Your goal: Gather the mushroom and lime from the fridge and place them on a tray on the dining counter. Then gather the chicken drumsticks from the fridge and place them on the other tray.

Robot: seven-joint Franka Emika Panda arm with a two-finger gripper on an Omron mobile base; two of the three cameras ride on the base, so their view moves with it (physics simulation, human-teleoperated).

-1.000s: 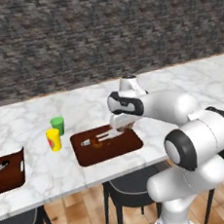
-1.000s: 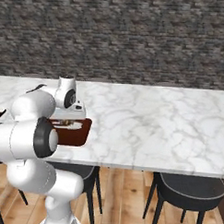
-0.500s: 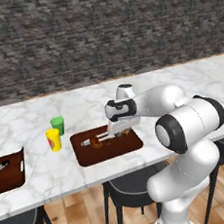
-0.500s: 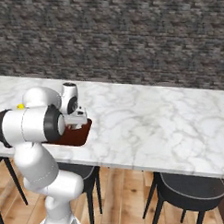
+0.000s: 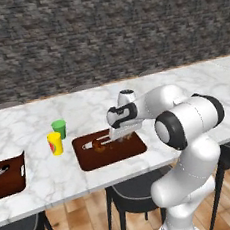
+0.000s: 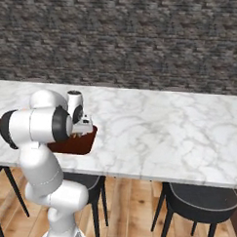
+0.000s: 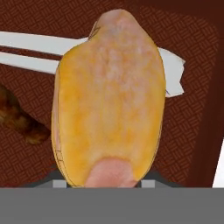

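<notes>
A raw chicken drumstick is pinched in the gripper low over the brown tray on the marble counter, beside a browner piece and two cups.

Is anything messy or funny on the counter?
Nothing spilled or broken. The chicken drumstick hangs in the gripper just above the brown tray, not laid down yet. The yellow cup and green cup stand upright.
</notes>
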